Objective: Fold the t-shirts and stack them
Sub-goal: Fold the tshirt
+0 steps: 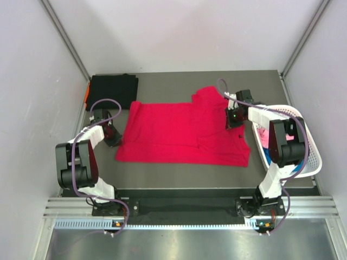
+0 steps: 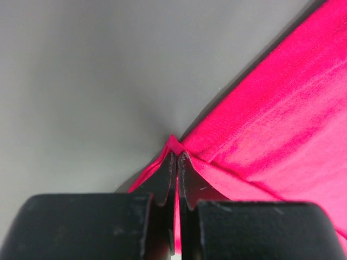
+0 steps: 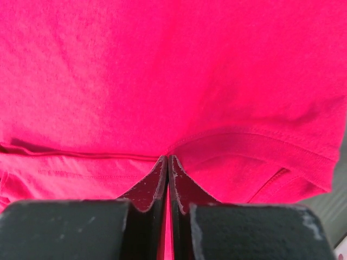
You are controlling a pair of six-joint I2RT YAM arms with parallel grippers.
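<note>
A bright red t-shirt [image 1: 181,132] lies spread across the middle of the grey table. At its left edge my left gripper [image 1: 113,135] is shut on a pinch of the red cloth [image 2: 175,146], which peaks just past the closed tips. My right gripper [image 1: 234,118] is shut on the red shirt at its right end near the sleeve; red cloth [image 3: 173,81] fills the right wrist view and a thin red strip shows between the pads. A folded black t-shirt [image 1: 112,91] lies at the back left, with an orange edge [image 1: 87,92] beside it.
A white lattice basket [image 1: 309,157] stands at the right edge of the table, holding pink cloth [image 1: 289,137] and blue cloth [image 1: 262,140]. Grey walls close in on both sides. The arm bases sit at the near edge.
</note>
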